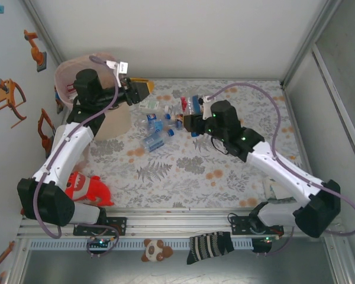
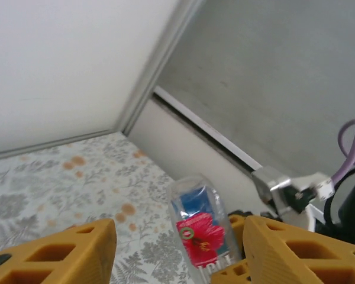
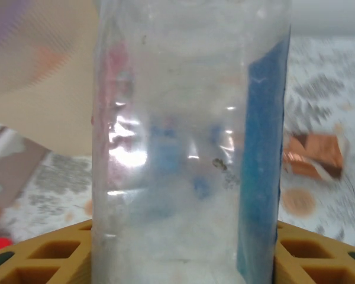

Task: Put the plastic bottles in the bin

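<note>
Overhead and wrist views, two-arm bottle clearing. The table [image 1: 225, 160] carries a grey fern-and-flower cloth.

The bin [image 1: 64, 74], round and beige with a pink liner, stands in the far-left corner; the left arm [image 1: 71, 139] reaches past its rim.

A red toy shark [image 1: 86, 188] lies near the left base. On the front rail rest a striped sock [image 1: 210, 245] and a small panda toy [image 1: 155, 249].

The loose bottles [image 1: 157, 127] – clear, with blue caps and labels – lie heaped mid-table just right of the bin.

The left gripper [image 1: 143, 90] [image 2: 177, 228] hangs beside the bin's right rim with its jaws apart. Between them lies nothing – no clamping grip is visible.

The right gripper [image 1: 192, 123] [image 3: 183, 248], at the right edge of the heap, is closed on a clear bottle with a blue label [image 1: 192, 105] [image 3: 183, 136], its fingers [image 3: 319, 254] pressing both sides. Behind this bottle a copper-brown wrapper [image 3: 313, 155] lies on the cloth.
</note>
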Controlling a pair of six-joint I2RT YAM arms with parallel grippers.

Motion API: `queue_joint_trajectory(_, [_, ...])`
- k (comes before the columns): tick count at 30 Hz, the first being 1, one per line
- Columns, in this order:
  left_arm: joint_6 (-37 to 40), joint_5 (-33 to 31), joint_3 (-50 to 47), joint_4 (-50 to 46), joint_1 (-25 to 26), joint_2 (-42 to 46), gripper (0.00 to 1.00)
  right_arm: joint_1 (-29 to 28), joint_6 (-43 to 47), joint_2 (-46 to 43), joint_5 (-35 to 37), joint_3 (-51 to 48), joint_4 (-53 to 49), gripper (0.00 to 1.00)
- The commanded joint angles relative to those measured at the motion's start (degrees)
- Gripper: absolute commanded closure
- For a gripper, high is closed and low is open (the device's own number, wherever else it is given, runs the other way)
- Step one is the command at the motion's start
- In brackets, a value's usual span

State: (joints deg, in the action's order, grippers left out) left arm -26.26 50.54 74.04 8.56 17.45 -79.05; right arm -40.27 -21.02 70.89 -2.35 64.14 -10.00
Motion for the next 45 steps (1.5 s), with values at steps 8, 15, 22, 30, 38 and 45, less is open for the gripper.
queue_joint_trajectory(8, [0.86, 0.27, 4.62, 4.53, 7.21, -0.2, 0.28, -0.25, 18.55, -9.55, -1.69, -3.29, 8.63, 0.58])
queue_joint_trajectory(15, [4.77, -3.19, 8.29, 0.51, 16.47, -2.16, 0.15, -0.25, 23.56, -9.37, -0.56, -2.53, 11.68, 0.6])
queue_joint_trajectory(22, [5.72, -11.09, 11.95, -4.69, 21.59, -4.95, 0.13, -0.25, 24.08, -8.67, -0.21, -2.08, 12.74, 0.61])
queue_joint_trajectory(30, [-0.05, -13.51, 12.5, -1.81, 24.14, -8.82, 0.18, -0.25, 24.09, -8.32, 1.73, -2.18, 12.98, 0.61])
queue_joint_trajectory(38, [-1.24, -16.15, 12.61, -2.58, 24.69, -10.38, 0.23, -0.25, 24.17, -8.49, 1.08, -2.09, 13.23, 0.61])
queue_joint_trajectory(45, [-1.61, -16.09, 12.38, -1.83, 24.68, -10.32, 0.33, -0.25, 23.92, -8.32, 1.51, -1.88, 12.75, 0.58])
